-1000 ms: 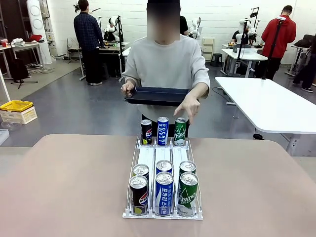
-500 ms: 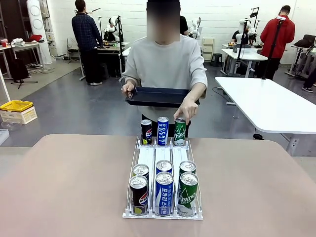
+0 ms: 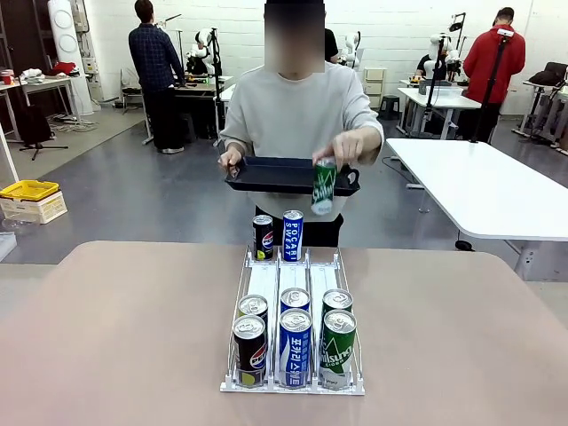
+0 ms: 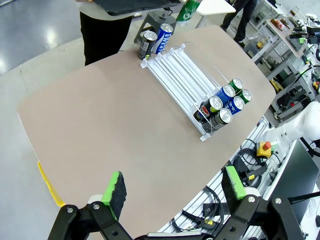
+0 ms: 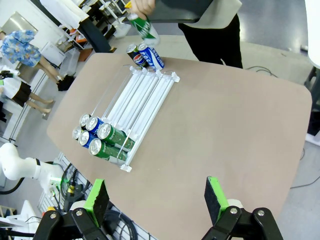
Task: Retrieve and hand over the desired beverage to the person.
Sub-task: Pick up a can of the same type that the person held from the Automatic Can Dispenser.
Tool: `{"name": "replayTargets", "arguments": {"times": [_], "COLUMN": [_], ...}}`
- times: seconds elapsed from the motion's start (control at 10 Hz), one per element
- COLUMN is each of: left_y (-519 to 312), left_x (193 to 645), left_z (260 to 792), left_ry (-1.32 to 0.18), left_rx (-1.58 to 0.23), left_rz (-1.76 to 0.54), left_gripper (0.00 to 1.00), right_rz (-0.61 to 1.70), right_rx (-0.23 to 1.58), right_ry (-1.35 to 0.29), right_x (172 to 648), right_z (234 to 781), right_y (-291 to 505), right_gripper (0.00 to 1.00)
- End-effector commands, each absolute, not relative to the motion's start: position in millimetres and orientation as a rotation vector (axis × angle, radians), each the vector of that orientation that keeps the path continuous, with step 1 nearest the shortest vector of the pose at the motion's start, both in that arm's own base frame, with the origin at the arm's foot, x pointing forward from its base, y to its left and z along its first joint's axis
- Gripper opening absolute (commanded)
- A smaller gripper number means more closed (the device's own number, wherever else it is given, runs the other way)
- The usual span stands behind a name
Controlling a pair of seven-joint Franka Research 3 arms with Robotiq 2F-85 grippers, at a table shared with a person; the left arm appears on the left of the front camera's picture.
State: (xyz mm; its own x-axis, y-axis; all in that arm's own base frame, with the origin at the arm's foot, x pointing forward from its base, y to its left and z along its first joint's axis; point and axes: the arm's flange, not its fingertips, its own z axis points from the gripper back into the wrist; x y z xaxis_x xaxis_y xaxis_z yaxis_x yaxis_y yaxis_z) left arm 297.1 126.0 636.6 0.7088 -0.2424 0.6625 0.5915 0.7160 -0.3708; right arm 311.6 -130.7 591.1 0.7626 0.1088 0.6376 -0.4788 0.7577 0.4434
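Pale brown surface (image 3: 106,337) carries a clear three-lane rack (image 3: 264,282) of cans. Beyond it the person (image 3: 297,111) has just lifted the green can (image 3: 324,186) off the far end of the right lane, where a second ago it stood beside the blue can (image 3: 292,235). It now hangs from the person's hand (image 3: 344,145) before the dark tray (image 3: 266,173): slim, green, white lettering, slightly tilted. That likely marks green as the wanted drink, with two matching cans (image 3: 337,348) at the near end. Left hand (image 4: 173,186) and right hand (image 5: 156,197) gape wide, holding nothing, well above the surface
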Motion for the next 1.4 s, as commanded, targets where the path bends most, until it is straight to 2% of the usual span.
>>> {"name": "replayTargets", "arguments": {"times": [0.0,1.1,1.3], "left_y": [128.0,128.0,128.0], "left_x": [297.4,297.4,297.4], "left_z": [637.5,637.5,637.5], "left_ry": [-0.636,-0.636,-0.636], "left_rx": [-0.62,-0.62,-0.62], "left_rz": [-0.515,-0.515,-0.515], "left_gripper": [1.0,1.0,1.0], "right_rz": [0.357,0.344,0.473], "right_rx": [0.662,0.636,0.502], "right_ry": [-0.639,-0.628,-0.55], "right_x": [314.5,311.6,309.4], "right_z": [591.5,591.1,603.5], "right_y": [-131.7,-130.7,-56.4], "right_gripper": [1.0,1.0,1.0]}}
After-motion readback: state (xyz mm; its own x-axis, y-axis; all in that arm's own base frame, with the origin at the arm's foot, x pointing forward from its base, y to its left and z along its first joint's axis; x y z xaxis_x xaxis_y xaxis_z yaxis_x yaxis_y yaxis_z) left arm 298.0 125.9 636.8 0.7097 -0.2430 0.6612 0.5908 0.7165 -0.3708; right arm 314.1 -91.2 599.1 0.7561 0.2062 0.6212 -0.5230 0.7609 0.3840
